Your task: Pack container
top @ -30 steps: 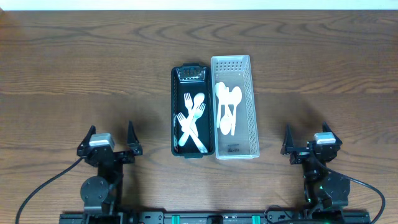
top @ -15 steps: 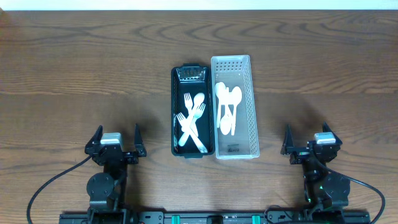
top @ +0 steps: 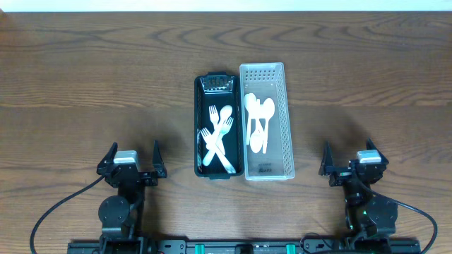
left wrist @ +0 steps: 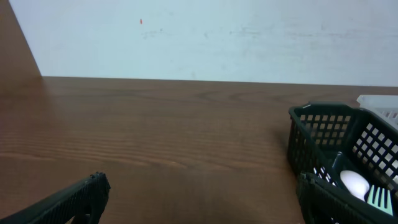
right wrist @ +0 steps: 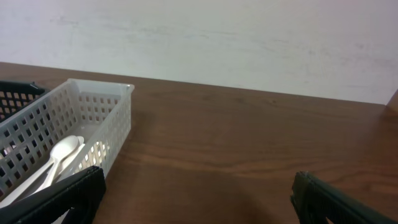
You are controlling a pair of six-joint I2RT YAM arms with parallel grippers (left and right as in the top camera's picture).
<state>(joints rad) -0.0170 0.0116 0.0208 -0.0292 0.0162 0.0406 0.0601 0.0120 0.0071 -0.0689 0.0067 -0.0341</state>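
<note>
1. L gripper (top: 134, 149): jaws spread wide, nothing btwn them. It hovers at the near table edge, well apart from the black basket (top: 197, 127).
2. R gripper (top: 347, 149): also wide open and empty, near the edge, well apart from the white basket (top: 288, 127).
3. Task things: the two baskets sit touching side by side at mid table (top: 85, 70).
   - White plastic forks (top: 217, 141) lie crossed in the black one.
   - White spoons (top: 258, 123) lie lengthwise in the white one.
   - No loose cutlery shows on the wood.
4. Step, my read: both arms are parked, so packing is either done or a new reach is due. Can't tell which.
5. If a reach is due, the L arm suits the black basket and the R arm the white, so the arms don't cross.
6. Come in from above, not sideways. The L wrist view shows the basket wall (left wrist: 311, 134) close by the inner finger (left wrist: 336, 202), and a low sweep would shove it.
7. Forks overlap, so pick the top one by its handle w/ jaws across it.
8. Risk: lattice walls can snag a fingertip, so stay centred over the opening.
</note>
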